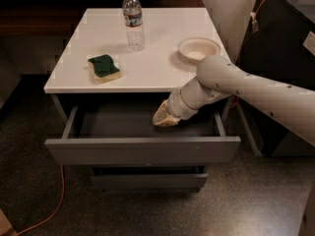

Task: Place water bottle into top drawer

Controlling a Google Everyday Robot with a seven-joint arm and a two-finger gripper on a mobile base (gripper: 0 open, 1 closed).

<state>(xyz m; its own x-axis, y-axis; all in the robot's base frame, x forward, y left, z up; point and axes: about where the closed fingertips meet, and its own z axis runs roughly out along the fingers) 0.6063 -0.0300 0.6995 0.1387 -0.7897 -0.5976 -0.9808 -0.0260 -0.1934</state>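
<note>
The water bottle (133, 19), clear with a white cap and a pale label, stands upright at the back of the white tabletop (147, 63). The top drawer (142, 150) is pulled open below the tabletop and its shallow grey interior shows nothing in it. My gripper (162, 118) hangs over the open drawer, right of its middle, just below the tabletop's front edge. It is far from the bottle and holds nothing that I can see.
A green sponge on a yellow base (104, 67) lies on the left of the tabletop. A white bowl (199, 48) sits at the right. A narrower grey drawer (147, 180) is below. An orange cable (54, 205) runs on the floor at left. A dark cabinet (285, 48) stands at right.
</note>
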